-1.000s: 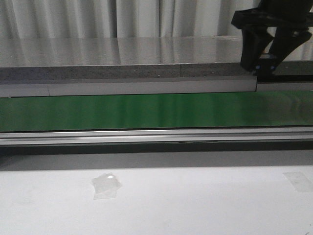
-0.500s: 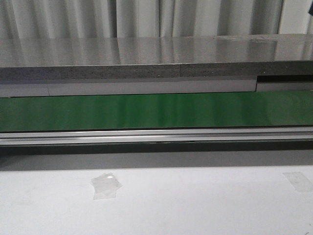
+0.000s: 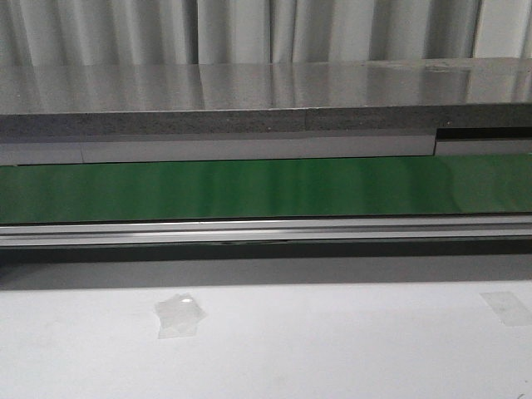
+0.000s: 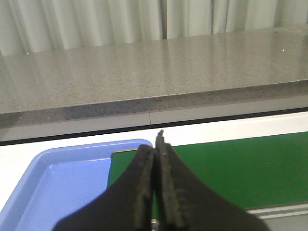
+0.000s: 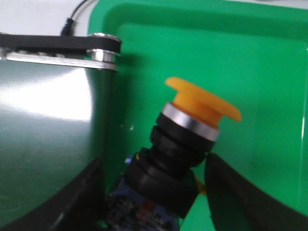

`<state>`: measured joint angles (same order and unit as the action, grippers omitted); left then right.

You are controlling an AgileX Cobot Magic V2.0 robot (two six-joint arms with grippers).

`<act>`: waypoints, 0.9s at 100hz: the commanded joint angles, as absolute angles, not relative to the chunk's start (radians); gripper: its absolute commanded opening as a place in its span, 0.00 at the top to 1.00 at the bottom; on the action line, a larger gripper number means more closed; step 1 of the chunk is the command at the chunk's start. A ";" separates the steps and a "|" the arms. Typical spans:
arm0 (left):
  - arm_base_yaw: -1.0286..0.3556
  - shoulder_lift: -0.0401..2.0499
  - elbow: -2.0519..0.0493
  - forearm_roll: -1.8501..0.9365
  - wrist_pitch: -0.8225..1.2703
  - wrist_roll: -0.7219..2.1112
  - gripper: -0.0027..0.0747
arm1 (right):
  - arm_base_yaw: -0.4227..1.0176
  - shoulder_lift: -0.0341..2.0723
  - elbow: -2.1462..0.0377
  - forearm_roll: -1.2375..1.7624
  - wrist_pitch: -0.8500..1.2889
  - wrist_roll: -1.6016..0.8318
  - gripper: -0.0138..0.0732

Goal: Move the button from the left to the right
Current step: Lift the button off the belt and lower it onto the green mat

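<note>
The button (image 5: 185, 149) lies tilted between the fingers of the right gripper (image 5: 154, 192), its yellow cap pointing away from the wrist. It is over the green tray (image 5: 250, 57), just past the end of the belt (image 5: 48, 139). The fingers stand apart on both sides of the black body; I cannot tell if they touch it, or if it rests on the tray floor.

I judge the task nearly done: the button is already at the right side, and only any carrying and lowering still needed, the release and the pulling away of the arm are left.

The left gripper (image 4: 156, 187) is closed on nothing, in front of the belt, to the right of the blue tray (image 4: 57, 178). The belt roller (image 5: 103, 53) is near the button; nothing blocks it.
</note>
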<state>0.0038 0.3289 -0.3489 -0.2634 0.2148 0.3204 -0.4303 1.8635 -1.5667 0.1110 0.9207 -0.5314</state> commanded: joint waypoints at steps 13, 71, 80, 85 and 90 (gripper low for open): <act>-0.001 0.335 -0.374 -0.277 0.127 0.318 0.99 | -0.460 1.884 -1.601 0.132 0.879 -0.551 0.67; -0.001 0.335 -0.374 -0.277 0.127 0.318 0.99 | -0.481 1.997 -1.600 0.129 0.907 -0.551 0.64; -0.001 0.335 -0.374 -0.277 0.127 0.318 0.99 | -0.481 1.997 -1.600 0.129 0.906 -0.551 0.61; -0.001 0.335 -0.374 -0.277 0.127 0.318 0.99 | -0.481 1.997 -1.600 0.129 0.905 -0.551 0.58; -0.001 0.335 -0.374 -0.277 0.127 0.318 0.99 | -0.481 1.997 -1.600 0.129 0.905 -0.551 0.55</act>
<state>0.0038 0.3289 -0.3489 -0.2634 0.2148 0.3204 -0.4740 2.0548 -1.5667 0.1181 0.9162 -0.5390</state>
